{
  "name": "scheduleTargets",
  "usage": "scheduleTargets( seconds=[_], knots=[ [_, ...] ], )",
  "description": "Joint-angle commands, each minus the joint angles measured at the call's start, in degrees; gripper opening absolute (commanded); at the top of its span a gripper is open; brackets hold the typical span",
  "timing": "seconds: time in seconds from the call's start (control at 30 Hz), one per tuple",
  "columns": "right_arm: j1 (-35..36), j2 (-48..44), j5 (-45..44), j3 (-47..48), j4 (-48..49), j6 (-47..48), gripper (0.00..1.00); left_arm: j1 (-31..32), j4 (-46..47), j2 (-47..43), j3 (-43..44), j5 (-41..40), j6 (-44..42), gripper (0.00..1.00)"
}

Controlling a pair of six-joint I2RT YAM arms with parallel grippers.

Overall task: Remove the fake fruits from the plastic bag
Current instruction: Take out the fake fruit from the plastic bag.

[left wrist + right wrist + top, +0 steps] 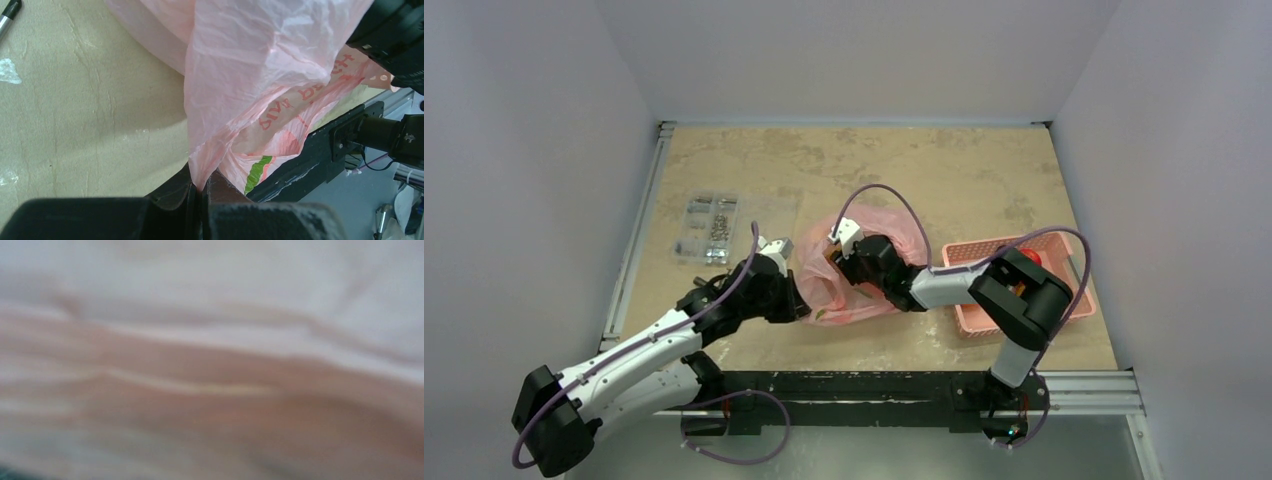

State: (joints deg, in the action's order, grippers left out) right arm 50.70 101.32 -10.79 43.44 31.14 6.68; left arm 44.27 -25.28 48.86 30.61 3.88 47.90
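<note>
The pink plastic bag (824,262) lies crumpled at the table's middle. My left gripper (202,192) is shut on a pinched fold of the bag (240,75) at its left edge. My right gripper (849,262) reaches into the bag from the right, and its fingers are hidden by plastic. The right wrist view shows only blurred pink plastic (210,390) pressed against the lens. A red fruit (1030,257) and an orange one (1016,290) show in the pink basket (984,253). A fruit shows inside the bag.
The rigid pink basket stands right of the bag, partly under the right arm. A clear box of small metal parts (709,228) lies at the left. The black rail (874,385) runs along the table's near edge.
</note>
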Motion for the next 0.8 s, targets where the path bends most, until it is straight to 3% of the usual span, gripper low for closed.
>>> scheduleTargets(
  seconds=[0.0, 0.1, 0.37, 0.57, 0.77],
  knots=[
    [0.37, -6.68, 3.19, -1.62, -5.87, -7.93, 0.17, -0.06, 0.36, 0.71, 3.72, -1.50, -1.96, 0.00],
    [0.39, -8.89, 3.67, -0.03, -15.71, -12.74, 0.03, -0.06, 0.32, 0.89, 4.23, -1.67, -2.29, 0.00],
    [0.46, -16.78, -1.65, 0.12, -35.92, -22.71, 0.01, -0.06, 0.50, 0.98, 4.67, -3.50, -1.91, 0.00],
    [0.45, -25.79, 1.43, -1.44, -40.02, -27.45, 0.00, -0.15, 0.27, 0.76, 5.18, -7.17, -0.90, 0.00],
    [0.48, -29.01, 3.32, -1.36, -43.48, -25.80, 0.00, -2.34, -0.23, 3.17, 9.02, -6.34, -2.79, 0.00]
  ],
)
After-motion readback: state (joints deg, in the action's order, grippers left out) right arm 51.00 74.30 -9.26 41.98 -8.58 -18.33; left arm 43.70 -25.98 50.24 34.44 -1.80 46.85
